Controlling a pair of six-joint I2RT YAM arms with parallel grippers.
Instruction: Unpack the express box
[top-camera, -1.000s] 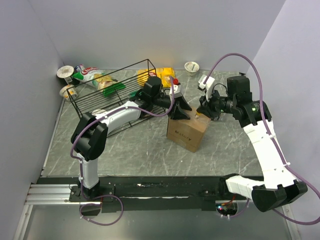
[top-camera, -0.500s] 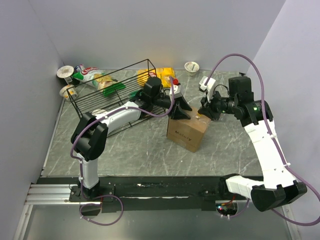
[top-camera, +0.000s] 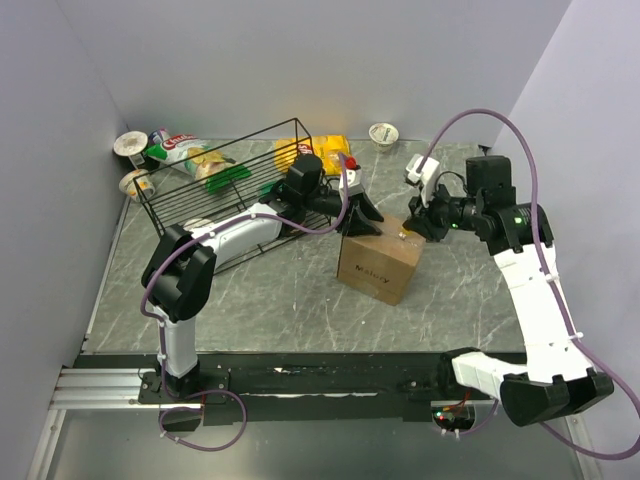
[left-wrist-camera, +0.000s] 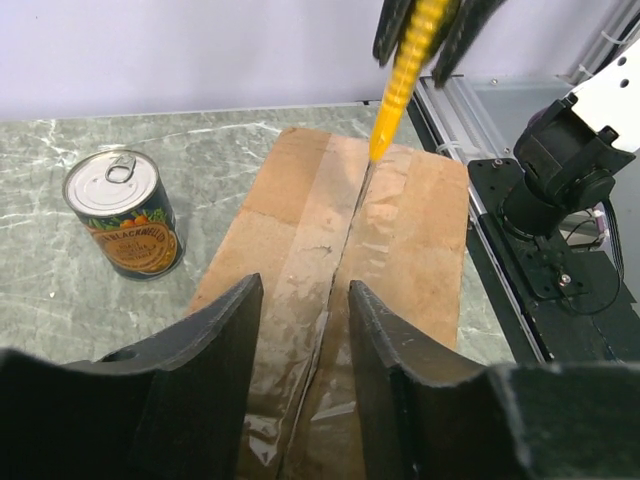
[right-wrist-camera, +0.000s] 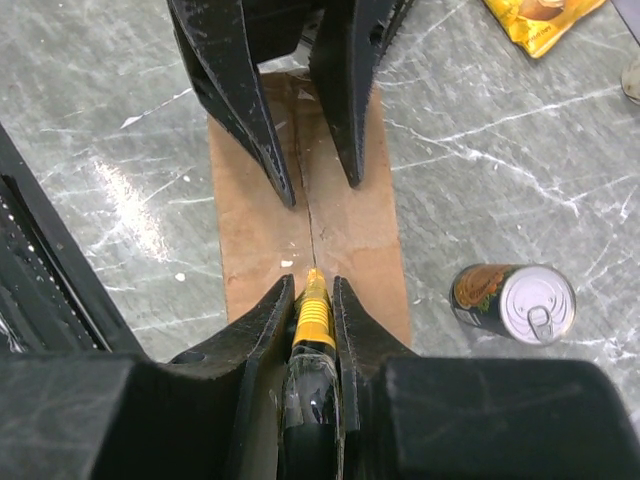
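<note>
The express box (top-camera: 378, 264) is a brown carton standing mid-table, its taped seam (left-wrist-camera: 338, 250) split along the middle. My left gripper (top-camera: 362, 222) rests over the far-left end of its top, open, with one finger (right-wrist-camera: 250, 110) on each side of the seam and nothing between them. My right gripper (top-camera: 413, 228) is at the box's right edge, shut on a yellow-tipped cutter (right-wrist-camera: 314, 312). The cutter's tip (left-wrist-camera: 380, 145) touches the seam at that end. The left wrist view shows the left gripper (left-wrist-camera: 305, 285) above the box top (left-wrist-camera: 420, 230); the right wrist view shows the right gripper (right-wrist-camera: 312, 282) above the box top (right-wrist-camera: 245, 220).
A tin can (left-wrist-camera: 130, 225) stands on the table beside the box, also in the right wrist view (right-wrist-camera: 515, 303). A black wire basket (top-camera: 225, 190) lies behind the left arm. Snack bags (top-camera: 185, 150), a yellow packet (top-camera: 330, 150) and cups (top-camera: 383, 133) line the back wall.
The right gripper has drawn the cutter rightward along the seam to the box's right edge. The box has shifted slightly right. The left jaws have narrowed a little.
</note>
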